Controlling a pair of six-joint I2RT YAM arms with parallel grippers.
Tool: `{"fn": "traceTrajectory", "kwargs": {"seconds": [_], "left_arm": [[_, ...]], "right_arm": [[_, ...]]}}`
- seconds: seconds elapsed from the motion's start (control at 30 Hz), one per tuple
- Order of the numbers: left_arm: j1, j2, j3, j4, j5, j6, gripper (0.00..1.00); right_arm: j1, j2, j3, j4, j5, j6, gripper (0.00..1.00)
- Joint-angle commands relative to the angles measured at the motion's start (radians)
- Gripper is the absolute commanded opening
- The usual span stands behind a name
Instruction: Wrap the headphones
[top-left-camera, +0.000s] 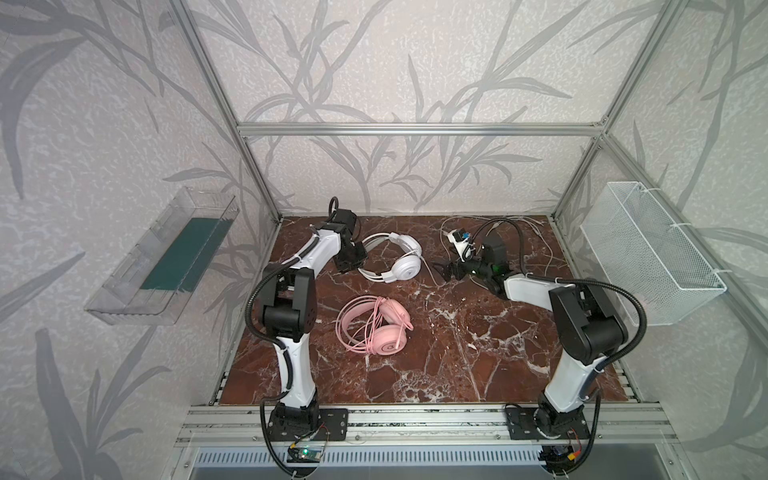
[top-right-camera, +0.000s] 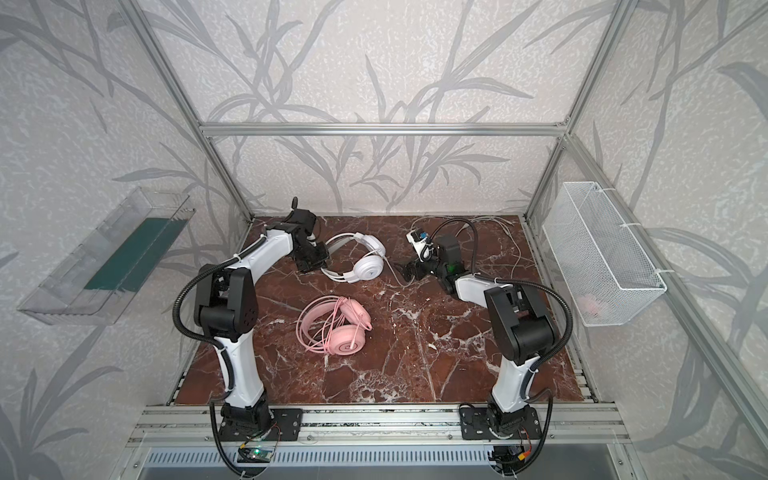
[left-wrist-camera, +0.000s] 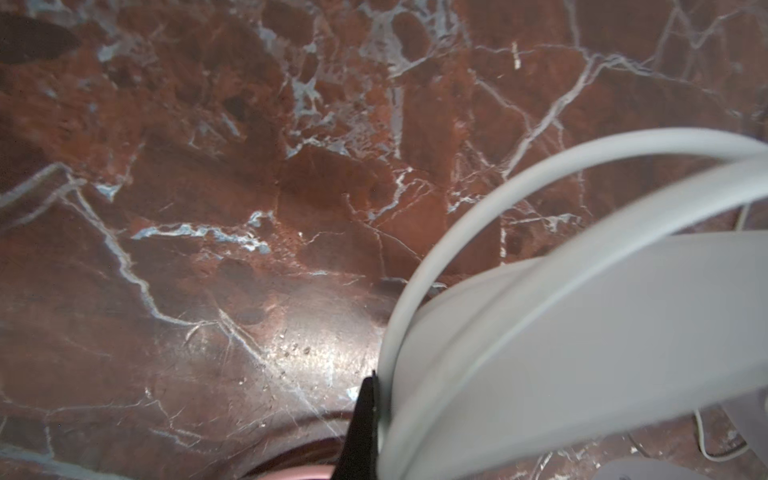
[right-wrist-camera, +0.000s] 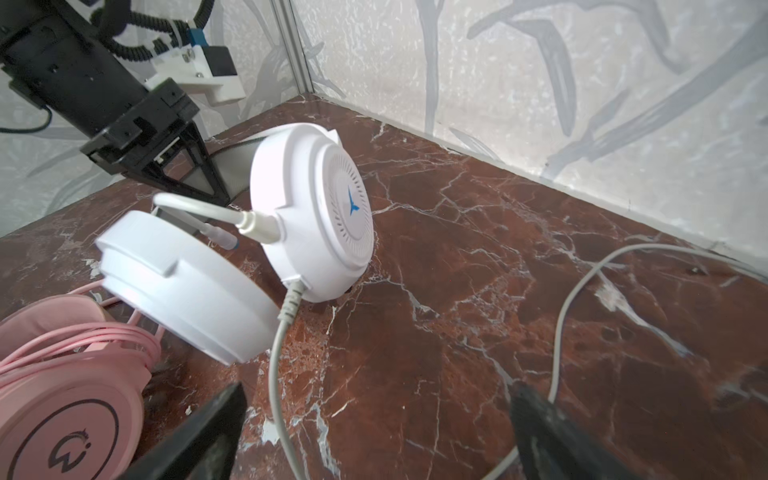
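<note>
The white headphones (top-left-camera: 405, 266) (top-right-camera: 368, 268) lie at the back middle of the table, with one cup (right-wrist-camera: 320, 216) standing on its edge. My left gripper (top-left-camera: 354, 261) (top-right-camera: 316, 262) is shut on their headband (left-wrist-camera: 582, 332); one black fingertip (left-wrist-camera: 365, 411) presses against the band's wire. Low to their right is my right gripper (top-left-camera: 442, 272) (right-wrist-camera: 374, 411), wide open. The thin white cable (right-wrist-camera: 275, 365) runs from the upright cup across the table between its fingers. The pink headphones (top-left-camera: 382, 332) (right-wrist-camera: 62, 395) lie nearer the front, with their cable looped around them.
More white cable (top-left-camera: 536, 232) trails over the back right of the table. A clear bin (top-left-camera: 166, 266) hangs on the left wall and a white mesh basket (top-left-camera: 648, 253) on the right wall. The back wall (right-wrist-camera: 540, 104) stands close behind the white headphones.
</note>
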Motion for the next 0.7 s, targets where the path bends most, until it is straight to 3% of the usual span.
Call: {"fn": "traceTrajectory", "kwargs": {"seconds": [0.0, 0.43, 0.5, 0.67], "left_arm": [[-0.008, 0.008, -0.011, 0.121, -0.023, -0.096, 0.00], [-0.027, 0.131, -0.039, 0.143, -0.053, -0.091, 0.06], [-0.027, 0.133, -0.047, 0.146, -0.060, -0.087, 0.11], [-0.027, 0.134, -0.037, 0.125, -0.067, -0.058, 0.38]], "right_arm": [[0.002, -0.069, -0.029, -0.026, 0.063, -0.010, 0.99], [0.003, -0.184, -0.050, -0.110, 0.100, -0.062, 0.99], [0.002, -0.200, -0.053, -0.125, 0.100, -0.073, 0.99], [0.002, -0.231, -0.061, -0.161, 0.110, -0.095, 0.99]]}}
